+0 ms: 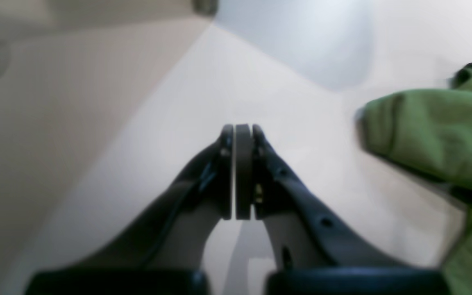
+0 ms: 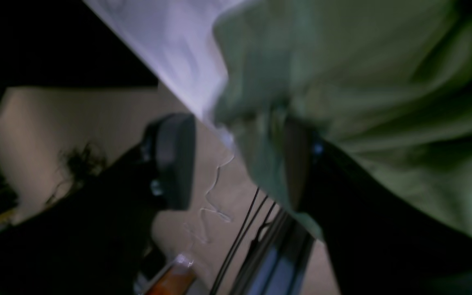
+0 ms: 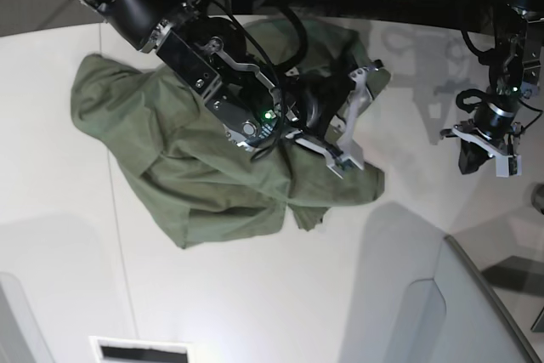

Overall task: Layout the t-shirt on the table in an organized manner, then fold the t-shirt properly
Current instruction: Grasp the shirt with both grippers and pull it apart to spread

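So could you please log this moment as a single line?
shirt: crumpled on table | right gripper: open over shirt | left gripper: shut, empty, off to the side | fold: not started

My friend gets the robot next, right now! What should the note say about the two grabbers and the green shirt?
Left gripper: shut, holding nothing, hanging over bare table off to the side of the shirt.
Right gripper: jaws apart, right at the t-shirt; cloth lies beyond both fingers in the wrist view, so it is not gripped.
T-shirt: crumpled in a heap on the white table, folds bunched up, not flat.
Done: nothing finished that shows; the shirt is not laid out.
Left: spread it flat and tidy, then fold it properly.
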